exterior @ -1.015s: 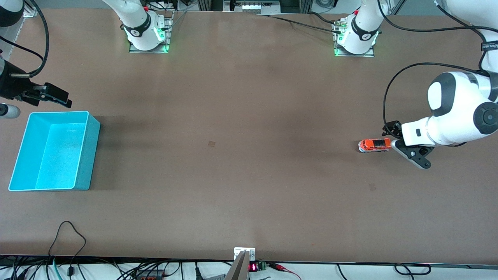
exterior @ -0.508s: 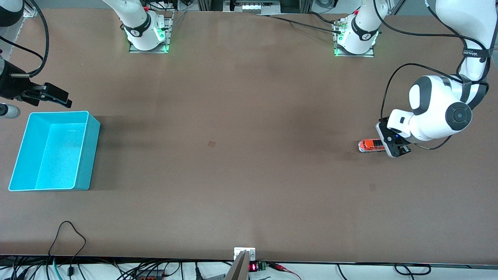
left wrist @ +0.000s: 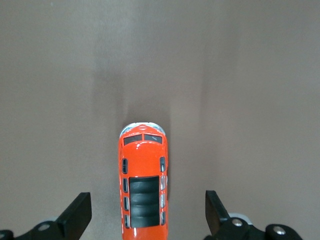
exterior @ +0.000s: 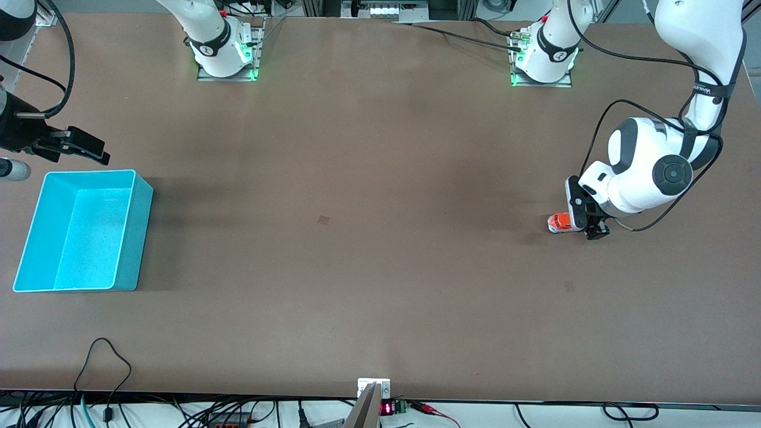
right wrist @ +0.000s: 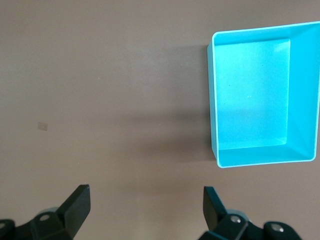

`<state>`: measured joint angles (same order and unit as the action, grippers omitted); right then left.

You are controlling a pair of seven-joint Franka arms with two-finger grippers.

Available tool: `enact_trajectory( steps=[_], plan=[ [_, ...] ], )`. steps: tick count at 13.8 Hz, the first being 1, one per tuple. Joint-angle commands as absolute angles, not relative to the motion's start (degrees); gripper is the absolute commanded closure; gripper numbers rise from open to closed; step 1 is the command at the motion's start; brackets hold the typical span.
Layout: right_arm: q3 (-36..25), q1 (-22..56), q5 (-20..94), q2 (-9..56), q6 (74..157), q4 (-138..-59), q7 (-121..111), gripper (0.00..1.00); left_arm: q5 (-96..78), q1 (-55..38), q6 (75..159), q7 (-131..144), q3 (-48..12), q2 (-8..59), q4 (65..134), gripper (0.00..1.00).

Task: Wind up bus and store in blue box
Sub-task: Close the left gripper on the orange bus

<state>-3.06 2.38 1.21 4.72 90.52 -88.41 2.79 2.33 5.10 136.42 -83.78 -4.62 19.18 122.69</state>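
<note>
The small orange bus [exterior: 557, 223] stands on the table toward the left arm's end, its dark roof panel up. My left gripper [exterior: 586, 219] is low over the bus's rear half and hides it in the front view. In the left wrist view the bus [left wrist: 144, 170] lies between the open fingers [left wrist: 79, 215] of the left gripper [left wrist: 148, 214], with a gap on each side. The blue box [exterior: 35, 235] stands open and empty at the right arm's end. My right gripper [exterior: 83, 147] waits open over the table beside the box's rim. It also shows in the right wrist view [right wrist: 145, 205], where the box [right wrist: 303, 90] appears too.
The two arm bases [exterior: 226, 56] [exterior: 544, 59] stand at the table's edge farthest from the camera. A small dark mark [exterior: 323, 219] is on the table's middle. Cables [exterior: 107, 356] lie at the edge nearest the camera.
My left arm has swung in and turned its wrist. The left gripper has moved from beside the bus's rear to over it, with a finger on either side. The bus, box and right arm have not moved.
</note>
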Motion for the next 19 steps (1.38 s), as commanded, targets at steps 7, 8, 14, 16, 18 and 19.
enact_trajectory(
  steps=[7,8,14,16,18,19],
  plan=[
    [-2.90,2.11,0.70,4.66,89.56,-87.80,2.72,0.00,3.78,6.50,146.59,-86.04,-5.01,18.63,129.55,0.00],
    [-2.90,2.11,0.70,4.66,89.56,-87.80,2.72,0.00,3.78,6.50,147.73,-86.04,-5.01,18.63,129.99,0.00],
    [-2.90,2.11,0.70,4.66,89.56,-87.80,2.72,0.00,5.27,7.38,152.84,-85.96,-5.01,21.88,130.08,0.00],
    [-2.99,2.11,0.70,4.66,89.56,-87.80,2.64,0.00,5.27,7.56,152.84,-85.96,-5.01,21.97,130.17,0.00],
    [-2.90,2.20,0.70,4.66,89.56,-87.80,2.64,0.00,5.36,7.91,152.84,-86.13,-5.01,21.71,130.17,0.01],
    [-2.99,2.11,0.70,4.66,89.56,-87.80,2.72,0.00,5.36,7.91,152.84,-86.92,-5.01,21.53,130.17,0.12]
  ],
)
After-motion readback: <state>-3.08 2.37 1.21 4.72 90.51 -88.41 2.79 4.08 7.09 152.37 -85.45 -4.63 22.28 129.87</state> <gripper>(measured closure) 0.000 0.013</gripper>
